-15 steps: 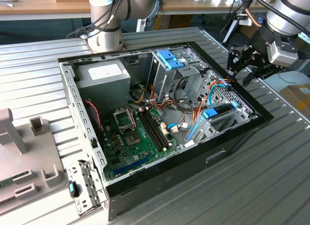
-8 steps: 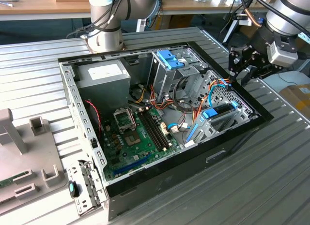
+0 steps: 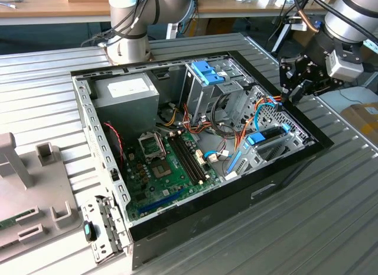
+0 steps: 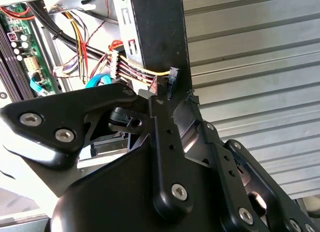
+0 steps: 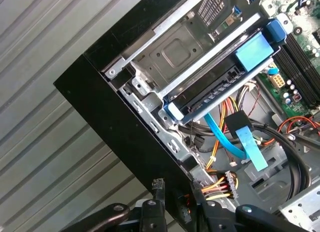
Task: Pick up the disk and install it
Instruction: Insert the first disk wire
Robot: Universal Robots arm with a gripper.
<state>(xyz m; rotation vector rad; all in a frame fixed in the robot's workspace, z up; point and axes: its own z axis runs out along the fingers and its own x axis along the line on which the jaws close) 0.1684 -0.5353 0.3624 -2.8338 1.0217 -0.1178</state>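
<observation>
Disk, in its blue carrier, lies in the bay along the case's edge and looks seated. Gripper hangs over that edge's middle, likely reaching for the power leads. I cannot tell how the jaws stand.

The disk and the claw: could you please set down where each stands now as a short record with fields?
setting: open black computer case on a ribbed grey metal table
disk: flat hard drive in a bright blue plastic carrier, lying in the silver metal drive bay
claw: black claw, at the case's wall on the exterior view's right, beside the coloured cable bundle
contact: apart from the drive
</observation>
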